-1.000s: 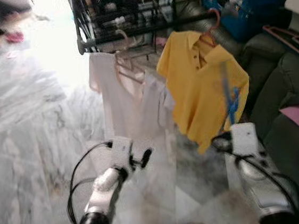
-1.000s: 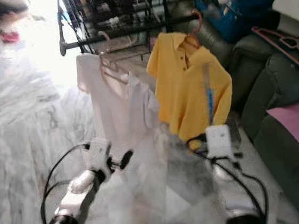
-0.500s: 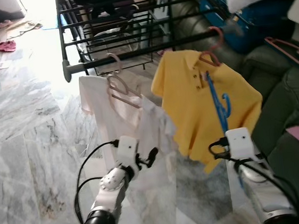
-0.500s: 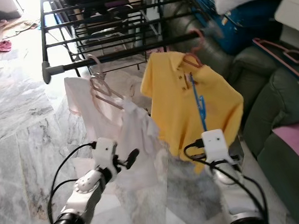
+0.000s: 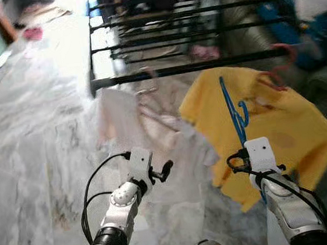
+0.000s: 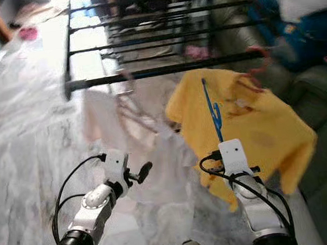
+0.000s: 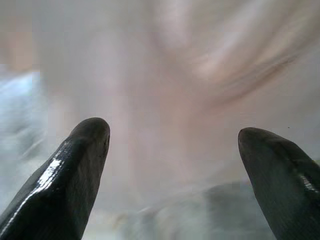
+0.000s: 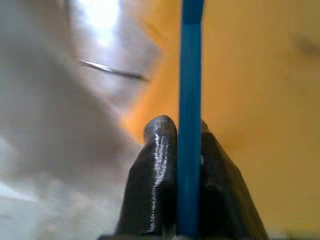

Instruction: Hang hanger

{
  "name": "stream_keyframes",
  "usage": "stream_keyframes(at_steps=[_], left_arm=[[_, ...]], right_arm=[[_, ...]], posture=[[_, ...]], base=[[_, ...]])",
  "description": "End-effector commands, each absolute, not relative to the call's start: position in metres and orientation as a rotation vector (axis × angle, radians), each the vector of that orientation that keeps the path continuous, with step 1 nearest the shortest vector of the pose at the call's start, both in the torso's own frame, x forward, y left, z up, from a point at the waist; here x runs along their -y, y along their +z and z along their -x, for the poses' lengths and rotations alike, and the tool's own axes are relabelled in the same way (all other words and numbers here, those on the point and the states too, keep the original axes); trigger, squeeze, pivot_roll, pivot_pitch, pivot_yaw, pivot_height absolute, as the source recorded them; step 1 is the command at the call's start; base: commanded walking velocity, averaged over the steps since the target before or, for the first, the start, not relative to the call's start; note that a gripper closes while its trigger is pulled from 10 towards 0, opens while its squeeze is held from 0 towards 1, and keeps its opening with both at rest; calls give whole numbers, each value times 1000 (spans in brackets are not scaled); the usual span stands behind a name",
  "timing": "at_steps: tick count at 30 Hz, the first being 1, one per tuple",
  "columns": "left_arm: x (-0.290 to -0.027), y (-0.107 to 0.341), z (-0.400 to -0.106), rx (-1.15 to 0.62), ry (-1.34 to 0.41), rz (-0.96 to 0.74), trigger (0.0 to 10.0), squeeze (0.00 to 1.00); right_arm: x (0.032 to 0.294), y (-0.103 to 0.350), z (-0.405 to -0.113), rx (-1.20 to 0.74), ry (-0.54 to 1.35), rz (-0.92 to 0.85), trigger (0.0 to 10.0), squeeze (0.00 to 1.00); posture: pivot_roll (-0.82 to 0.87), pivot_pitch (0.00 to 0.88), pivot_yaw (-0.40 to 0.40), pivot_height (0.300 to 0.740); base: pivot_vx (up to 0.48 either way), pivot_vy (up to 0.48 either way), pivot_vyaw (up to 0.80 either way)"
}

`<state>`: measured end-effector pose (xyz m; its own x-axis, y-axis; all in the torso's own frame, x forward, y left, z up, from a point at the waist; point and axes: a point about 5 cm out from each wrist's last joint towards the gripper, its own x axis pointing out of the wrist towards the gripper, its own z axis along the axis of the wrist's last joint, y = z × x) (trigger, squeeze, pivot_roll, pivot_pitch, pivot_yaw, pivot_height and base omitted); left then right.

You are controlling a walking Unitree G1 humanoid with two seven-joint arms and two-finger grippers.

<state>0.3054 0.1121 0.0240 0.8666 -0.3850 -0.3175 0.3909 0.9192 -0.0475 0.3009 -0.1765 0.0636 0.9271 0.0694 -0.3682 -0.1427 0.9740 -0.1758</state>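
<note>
Hanging requires the right pincer, clenched on the blue hanger, to lift its hook over the rail; left pincer released.

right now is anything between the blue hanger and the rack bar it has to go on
Nothing visible blocks it. The right gripper holds the blue hanger upright, its hook just below the black rack bar, in front of the yellow shirt.

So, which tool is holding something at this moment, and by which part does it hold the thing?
The right tool is shut on the blue hanger, gripping one thin straight bar of it between its fingers. The left tool is open and holds nothing.
</note>
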Motion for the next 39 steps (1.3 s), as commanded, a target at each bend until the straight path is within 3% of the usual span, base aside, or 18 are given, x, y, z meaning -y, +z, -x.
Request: stream_keyframes(at_steps=[1, 17, 25, 34, 39], left_arm=[[-107, 19, -301, -352, -417, -17, 10000, 0], [-118, 12, -292, -374, -442, -50, 10000, 0], [-124, 12, -290, -374, -445, -50, 10000, 0], [-124, 12, -288, -370, -463, -58, 10000, 0], [-124, 12, -286, -374, -466, -62, 10000, 0]], right_arm=[[185, 68, -302, -361, 122, 192, 10000, 0], [197, 120, -351, -260, 119, 167, 10000, 0], [200, 130, -369, -296, 80, 111, 10000, 0], [194, 138, -382, -326, 48, 33, 10000, 0], [175, 124, -382, -406, 79, -17, 10000, 0]], posture=[[-240, 158, 15, 740], [-203, 177, 27, 740], [-187, 189, 31, 740], [-180, 199, 28, 740], [-170, 199, 19, 740]], base=[[0, 0, 0], [0, 0, 0], [0, 0, 0], [0, 0, 0], [0, 0, 0]])
